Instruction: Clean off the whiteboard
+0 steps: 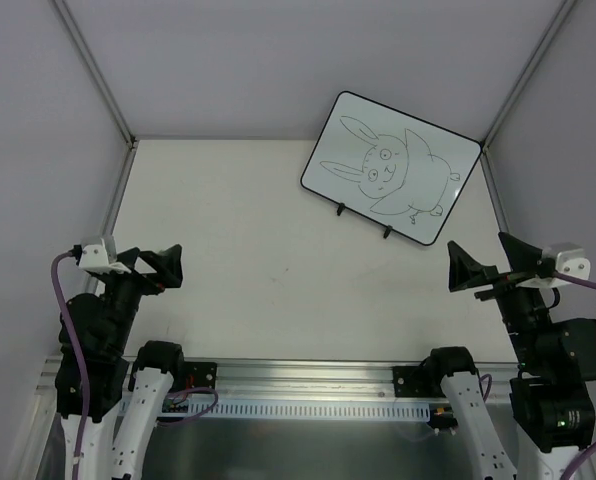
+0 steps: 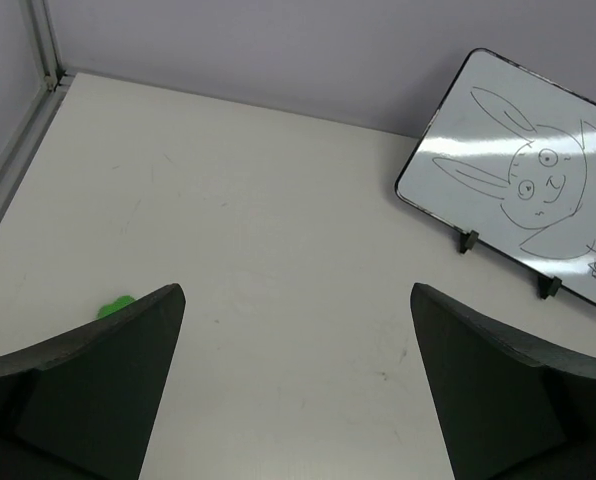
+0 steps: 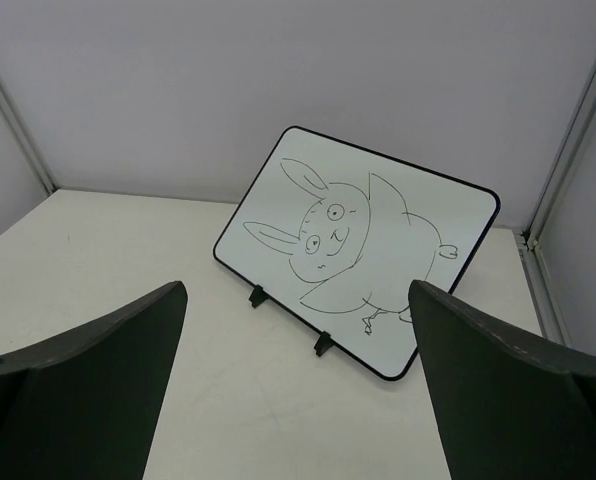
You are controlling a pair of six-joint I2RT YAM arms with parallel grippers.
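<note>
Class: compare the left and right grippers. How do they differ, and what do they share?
The left gripper sits far from the whiteboard; the right gripper is much nearer it. A green object lies by the left gripper; none shows by the right gripper. Both are open and empty.

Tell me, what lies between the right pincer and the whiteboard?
Nothing: only bare table separates the right pincer from the whiteboard, as the top external and right wrist views both show.
</note>
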